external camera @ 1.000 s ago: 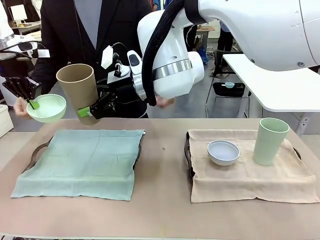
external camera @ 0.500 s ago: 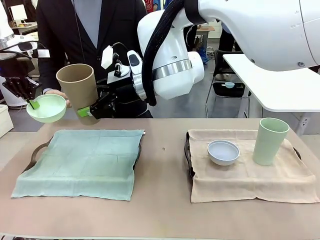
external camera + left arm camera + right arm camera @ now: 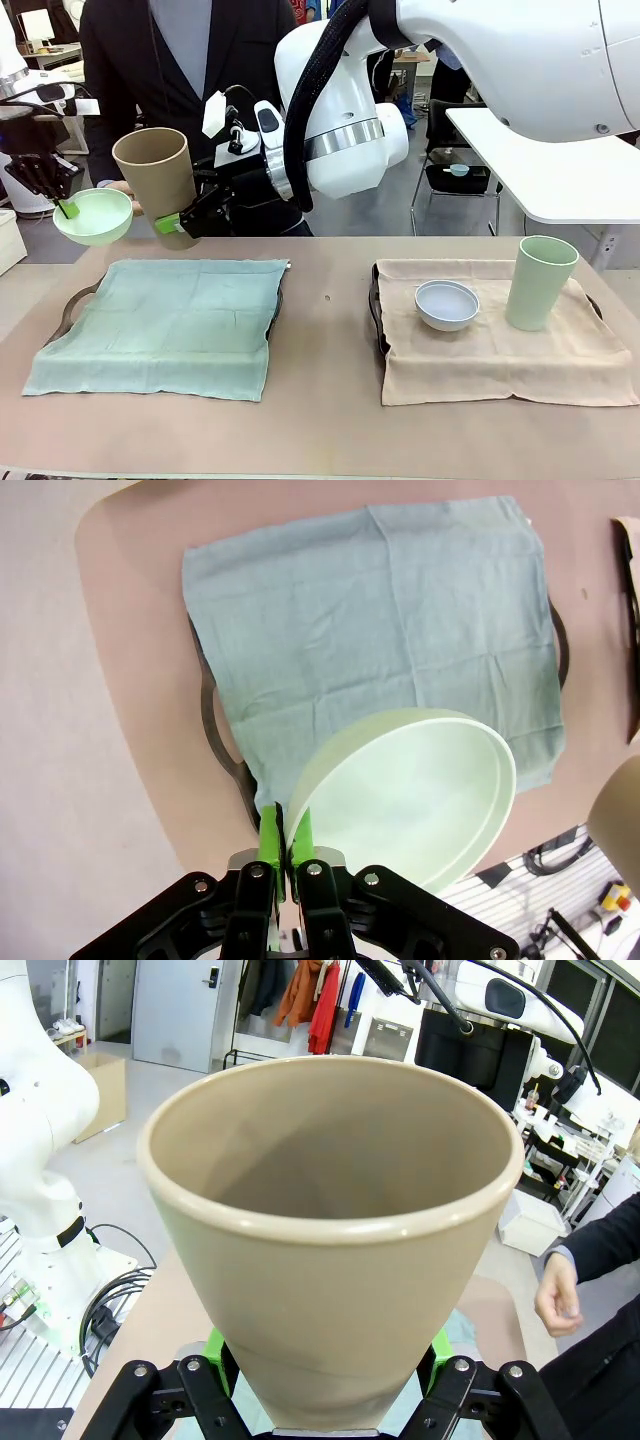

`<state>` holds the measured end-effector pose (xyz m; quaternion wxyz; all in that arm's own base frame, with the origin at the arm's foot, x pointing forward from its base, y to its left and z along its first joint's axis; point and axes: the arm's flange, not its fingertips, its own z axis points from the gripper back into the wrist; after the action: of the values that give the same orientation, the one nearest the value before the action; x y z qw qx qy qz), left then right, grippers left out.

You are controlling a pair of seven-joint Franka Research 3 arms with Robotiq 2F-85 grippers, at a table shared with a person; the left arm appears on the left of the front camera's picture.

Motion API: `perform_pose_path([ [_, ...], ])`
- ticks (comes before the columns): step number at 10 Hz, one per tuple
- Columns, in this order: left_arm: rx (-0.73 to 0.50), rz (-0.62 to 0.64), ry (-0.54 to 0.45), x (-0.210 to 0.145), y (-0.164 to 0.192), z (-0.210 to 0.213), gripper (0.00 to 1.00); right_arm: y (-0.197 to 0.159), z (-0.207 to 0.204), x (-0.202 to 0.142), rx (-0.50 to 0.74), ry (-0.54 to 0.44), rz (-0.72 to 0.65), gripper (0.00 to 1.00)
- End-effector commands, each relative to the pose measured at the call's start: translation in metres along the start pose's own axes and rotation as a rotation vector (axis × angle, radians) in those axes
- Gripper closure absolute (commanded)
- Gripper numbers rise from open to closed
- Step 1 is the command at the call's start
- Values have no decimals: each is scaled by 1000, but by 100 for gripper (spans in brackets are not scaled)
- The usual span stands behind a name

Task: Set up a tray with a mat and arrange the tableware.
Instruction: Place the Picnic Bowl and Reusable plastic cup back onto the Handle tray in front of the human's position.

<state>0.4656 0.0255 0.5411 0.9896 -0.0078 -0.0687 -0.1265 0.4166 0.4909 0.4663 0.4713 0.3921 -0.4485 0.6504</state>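
Observation:
My left gripper (image 3: pixel 66 209) is shut on the rim of the pale mint green bowl (image 3: pixel 93 216), holding it in the air above the table's far left corner. Seen from the left wrist, the bowl (image 3: pixel 410 790) hangs over the teal mat (image 3: pixel 380 630), its rim pinched by my gripper (image 3: pixel 286 832). My right gripper (image 3: pixel 172 226) is shut on the base of the tan cup (image 3: pixel 155 175), upright above the far edge of the teal mat (image 3: pixel 165 325). The cup (image 3: pixel 330 1220) sits between the green pads (image 3: pixel 215 1345). A white-grey bowl (image 3: pixel 447 304) and a pale green cup (image 3: pixel 540 282) stand on the beige mat (image 3: pixel 480 365).
Both mats lie over dark trays; a handle (image 3: pixel 72 305) shows at the left one, a rim (image 3: pixel 374 300) at the right. A person in a dark jacket (image 3: pixel 120 60) stands at the far side, one hand (image 3: pixel 122 186) behind the tan cup. Bare table lies between the trays.
The person's hands have drawn back from beside the bowl and from under my right arm. Both grippers have kept still with the bowl and the cup.

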Motion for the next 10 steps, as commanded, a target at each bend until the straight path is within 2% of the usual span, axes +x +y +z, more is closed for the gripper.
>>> perform_pose_path([
  [1,1,-12,-14,0,1,2,100,-1,-2,2,10,-1,9,78],
  [5,1,-12,-14,0,1,2,100,-1,-2,2,10,-1,9,78],
  [6,0,0,0,0,0,0,96,0,0,0,0,0,0,18],
  [8,-58,1,11,0,15,-41,96,-7,-9,-40,29,-61,63,18],
  [10,-110,15,44,-4,27,-89,96,-7,-22,-92,52,-51,29,18],
])
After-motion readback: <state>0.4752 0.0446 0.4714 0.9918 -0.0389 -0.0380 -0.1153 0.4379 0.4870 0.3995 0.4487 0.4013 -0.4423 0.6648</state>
